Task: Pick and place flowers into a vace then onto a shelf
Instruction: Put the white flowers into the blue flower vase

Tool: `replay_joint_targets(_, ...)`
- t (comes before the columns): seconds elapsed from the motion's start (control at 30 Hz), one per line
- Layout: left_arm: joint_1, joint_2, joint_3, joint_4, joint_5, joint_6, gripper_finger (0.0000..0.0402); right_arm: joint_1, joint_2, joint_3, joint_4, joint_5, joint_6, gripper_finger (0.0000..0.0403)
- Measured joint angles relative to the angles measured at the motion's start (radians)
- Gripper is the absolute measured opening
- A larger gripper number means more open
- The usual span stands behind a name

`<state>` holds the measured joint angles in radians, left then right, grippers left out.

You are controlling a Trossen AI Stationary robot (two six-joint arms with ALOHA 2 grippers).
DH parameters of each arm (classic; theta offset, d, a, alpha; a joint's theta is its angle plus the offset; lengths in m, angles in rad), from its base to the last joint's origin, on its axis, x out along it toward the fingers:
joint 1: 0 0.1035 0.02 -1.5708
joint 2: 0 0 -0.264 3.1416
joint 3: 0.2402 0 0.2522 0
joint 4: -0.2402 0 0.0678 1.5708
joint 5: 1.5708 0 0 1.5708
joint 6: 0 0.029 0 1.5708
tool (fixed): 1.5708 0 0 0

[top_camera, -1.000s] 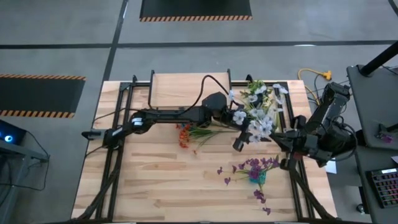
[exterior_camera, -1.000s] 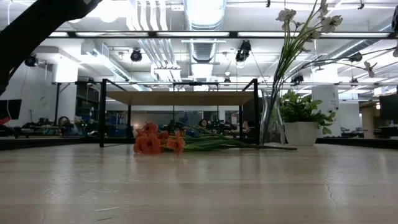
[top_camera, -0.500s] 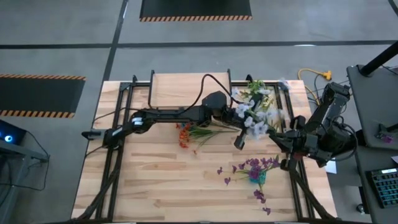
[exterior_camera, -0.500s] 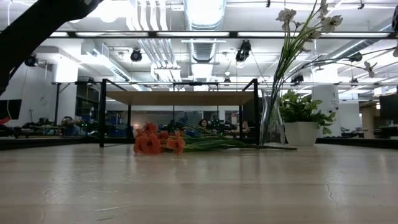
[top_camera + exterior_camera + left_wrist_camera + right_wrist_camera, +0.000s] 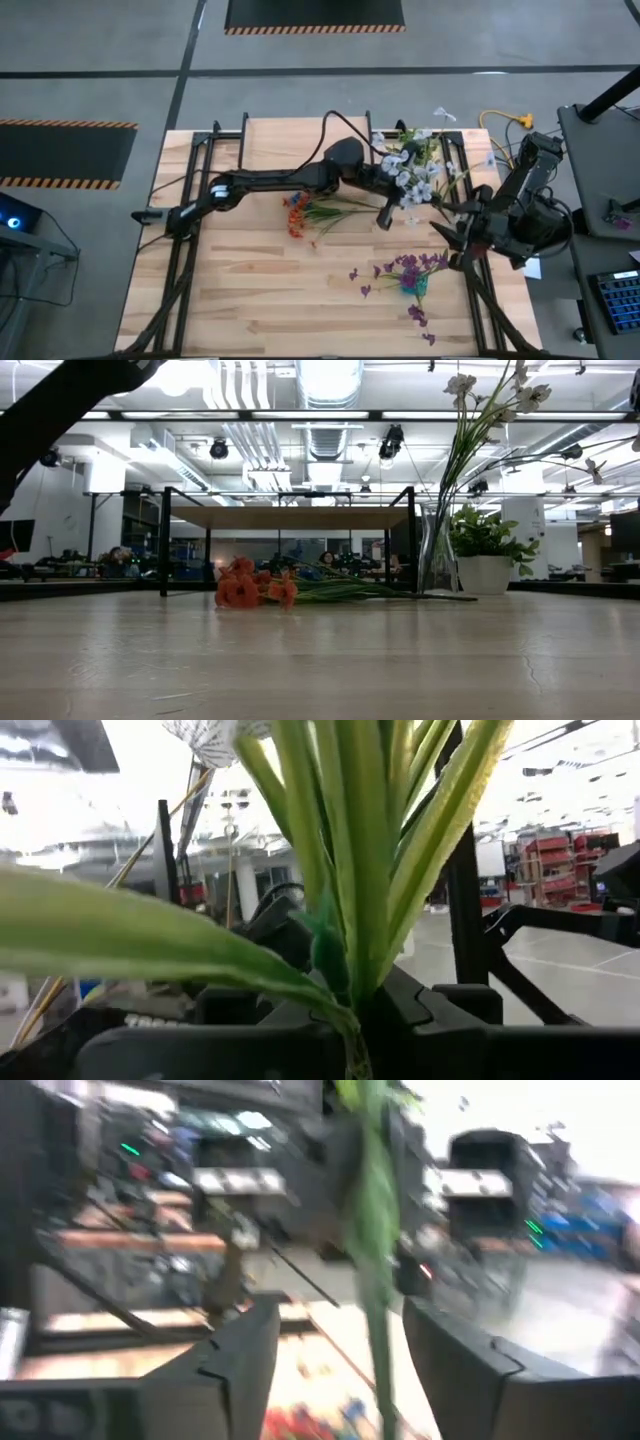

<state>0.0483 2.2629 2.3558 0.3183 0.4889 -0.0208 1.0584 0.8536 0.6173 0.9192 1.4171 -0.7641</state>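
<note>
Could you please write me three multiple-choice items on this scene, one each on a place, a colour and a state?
1. Where do the orange flowers lie?
A. On the shelf
B. On the tabletop, in front of the shelf
C. In the right gripper

2. What colour are the flowers lying nearest the table's front edge?
A. Purple
B. Orange
C. Yellow

3. How is the left gripper?
A. Fingers wide open, empty
B. Shut on nothing
C. Shut on green stems

Answers:
1 B: the high view shows the orange flowers flat on the tabletop, clear of the shelf.
2 A: the purple flowers lie scattered there.
3 C: in the left wrist view the left gripper pinches the green stems.
</note>
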Motion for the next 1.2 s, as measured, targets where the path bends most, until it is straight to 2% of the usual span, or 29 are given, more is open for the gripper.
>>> replay_joint_targets(0.1,0.013,-0.014,0.000,-0.051,0.001,0.005,0.0001,0.000,0.003,0.016,0.002,0.122,-0.005,0.0233)
replay_joint_targets(0.17,0.020,-0.015,0.000,-0.062,0.001,0.005,0.0001,0.006,0.007,0.024,0.000,0.153,-0.020,0.0245)
replay_joint_targets(0.37,0.033,-0.015,0.000,-0.121,0.001,0.008,0.0000,0.024,0.014,0.037,0.001,0.154,-0.036,0.0255)
replay_joint_targets(0.87,0.030,-0.025,0.000,-0.287,0.050,0.038,0.0000,0.032,0.017,0.050,0.001,0.154,-0.059,0.0231)
replay_joint_targets(1.2,0.029,-0.025,0.000,-0.325,0.062,0.053,0.0000,0.032,0.045,0.048,0.001,0.154,-0.080,0.0249)
